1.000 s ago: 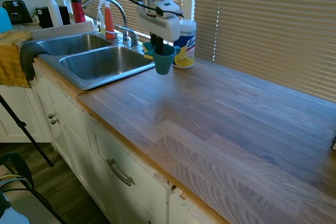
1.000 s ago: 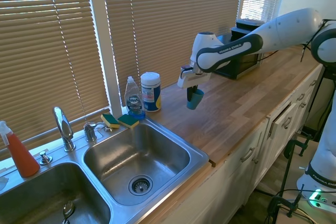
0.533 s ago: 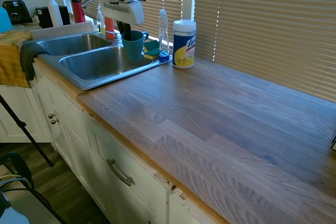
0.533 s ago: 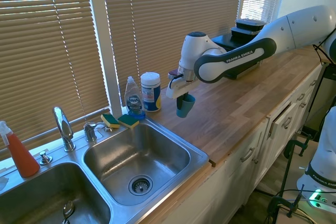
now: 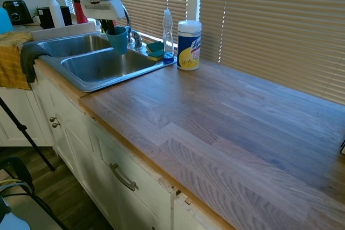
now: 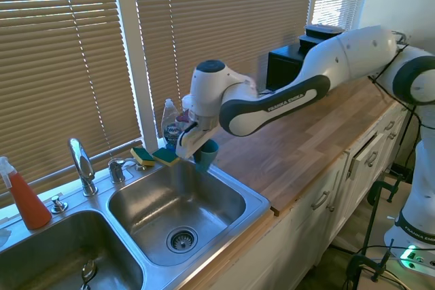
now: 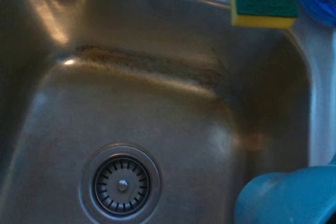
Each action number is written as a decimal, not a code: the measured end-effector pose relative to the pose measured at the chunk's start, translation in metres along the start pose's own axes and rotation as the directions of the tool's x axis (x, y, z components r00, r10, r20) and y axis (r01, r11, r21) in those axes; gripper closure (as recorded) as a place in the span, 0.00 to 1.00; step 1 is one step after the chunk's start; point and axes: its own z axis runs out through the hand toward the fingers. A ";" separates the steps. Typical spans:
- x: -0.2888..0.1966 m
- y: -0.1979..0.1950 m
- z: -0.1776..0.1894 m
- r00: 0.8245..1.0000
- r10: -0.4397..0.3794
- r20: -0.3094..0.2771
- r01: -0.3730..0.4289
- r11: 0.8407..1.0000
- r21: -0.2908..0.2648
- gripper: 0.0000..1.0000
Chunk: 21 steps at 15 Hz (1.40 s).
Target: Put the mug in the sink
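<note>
The end effector [image 6: 196,152], pinching the mug [image 6: 206,155], has swung from over the worktop [image 5: 226,117] to above the sink [image 6: 228,198], leaving only lowering and release.

White arm [image 6: 272,93], blk joints, Franka logo

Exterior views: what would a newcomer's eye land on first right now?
First, the teal mug held by the gripper, hanging upright above the near-counter basin of the stainless double sink, not yet set down. Next, the white arm reaching across the wooden countertop. Behind the basin, on the sink's rim, lie two green-and-yellow sponges, with a dish soap bottle and a wipes canister beside them.
</note>
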 end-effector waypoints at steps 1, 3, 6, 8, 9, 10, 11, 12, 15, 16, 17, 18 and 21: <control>-0.003 -0.012 0.017 1.000 -0.013 0.011 0.013 1.000 -0.003 1.00; -0.013 -0.037 0.054 0.998 -0.052 0.044 0.052 0.999 -0.003 1.00; -0.025 -0.056 0.108 0.993 -0.067 0.098 0.069 0.997 -0.018 1.00; -0.023 -0.055 0.144 0.992 -0.058 0.115 0.064 0.997 -0.052 1.00; -0.021 -0.054 0.163 0.991 -0.054 0.122 0.064 0.995 -0.075 1.00; -0.021 -0.052 0.182 0.990 -0.056 0.131 0.069 0.993 -0.094 1.00; -0.021 -0.051 0.199 0.989 -0.058 0.139 0.074 0.991 -0.108 1.00; -0.022 -0.052 0.215 0.988 -0.060 0.143 0.077 0.990 -0.117 1.00; -0.019 -0.054 0.245 0.985 -0.069 0.158 0.092 0.986 -0.140 1.00; -0.018 -0.054 0.251 0.984 -0.071 0.162 0.095 0.984 -0.148 1.00; -0.017 -0.055 0.256 0.983 -0.072 0.166 0.098 0.983 -0.155 0.00; -0.016 -0.055 0.261 0.983 -0.075 0.169 0.103 0.982 -0.158 0.00; -0.018 -0.059 0.265 0.981 -0.074 0.180 0.102 0.984 -0.149 0.00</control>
